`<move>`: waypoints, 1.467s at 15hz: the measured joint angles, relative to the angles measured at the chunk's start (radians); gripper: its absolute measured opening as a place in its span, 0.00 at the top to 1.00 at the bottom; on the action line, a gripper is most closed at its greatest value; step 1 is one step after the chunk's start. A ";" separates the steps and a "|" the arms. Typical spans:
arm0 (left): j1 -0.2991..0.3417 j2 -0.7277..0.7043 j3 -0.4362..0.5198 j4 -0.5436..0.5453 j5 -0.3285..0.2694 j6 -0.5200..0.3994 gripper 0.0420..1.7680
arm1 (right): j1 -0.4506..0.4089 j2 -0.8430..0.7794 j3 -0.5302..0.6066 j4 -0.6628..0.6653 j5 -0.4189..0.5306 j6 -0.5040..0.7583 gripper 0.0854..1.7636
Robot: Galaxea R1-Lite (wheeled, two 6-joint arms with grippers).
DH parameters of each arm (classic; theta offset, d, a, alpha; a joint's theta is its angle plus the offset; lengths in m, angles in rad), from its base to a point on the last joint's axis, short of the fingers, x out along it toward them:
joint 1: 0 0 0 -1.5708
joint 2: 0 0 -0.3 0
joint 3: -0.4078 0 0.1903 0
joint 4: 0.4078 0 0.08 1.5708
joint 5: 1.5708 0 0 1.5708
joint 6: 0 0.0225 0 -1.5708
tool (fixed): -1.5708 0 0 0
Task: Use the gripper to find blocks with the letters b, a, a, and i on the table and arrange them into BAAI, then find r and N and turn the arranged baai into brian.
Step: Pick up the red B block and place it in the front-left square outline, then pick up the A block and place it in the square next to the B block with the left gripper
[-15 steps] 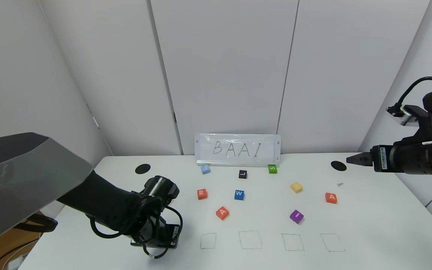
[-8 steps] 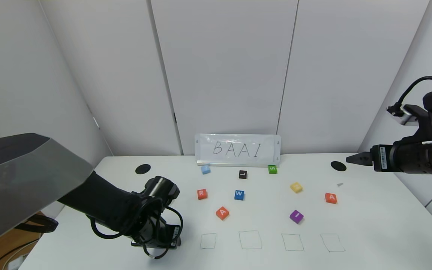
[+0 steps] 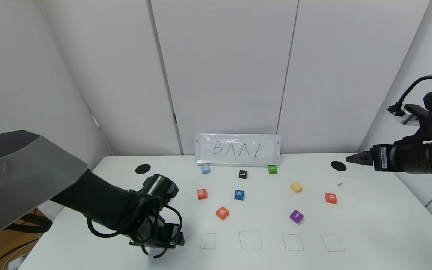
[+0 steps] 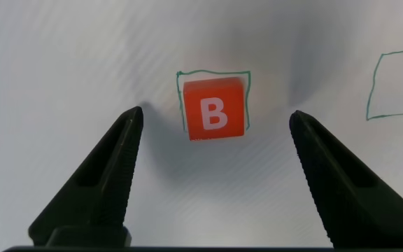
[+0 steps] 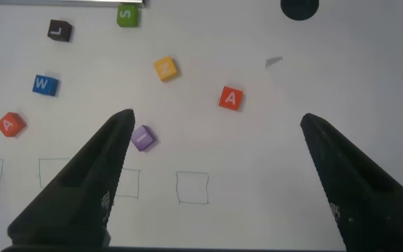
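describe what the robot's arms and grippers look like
Both arms are black with round, cylindrical joint housings. The left arm has a large grey angular cover near its shoulder and looped black cables around the wrist. The right arm carries an arching black cable and a white printed label near the wrist. Each gripper, left gripper and right gripper, has two tapering matte-black fingers.

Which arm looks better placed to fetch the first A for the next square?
Probably the left: its open gripper is low over the placed B block, near the closer A block. The right gripper is raised at the table's far right.
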 joint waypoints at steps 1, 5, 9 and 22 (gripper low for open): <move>-0.001 -0.012 0.001 0.000 0.000 0.001 0.14 | 0.000 0.000 0.000 0.000 0.000 0.000 0.03; -0.003 -0.071 0.006 0.001 0.004 -0.001 0.10 | -0.001 -0.003 -0.001 -0.001 0.000 0.000 0.03; -0.003 -0.146 -0.006 0.051 0.007 0.000 0.07 | -0.007 -0.003 -0.003 0.000 0.000 0.000 0.03; -0.023 -0.266 -0.221 0.199 0.009 -0.001 0.04 | -0.008 0.017 0.001 0.000 0.000 0.000 0.03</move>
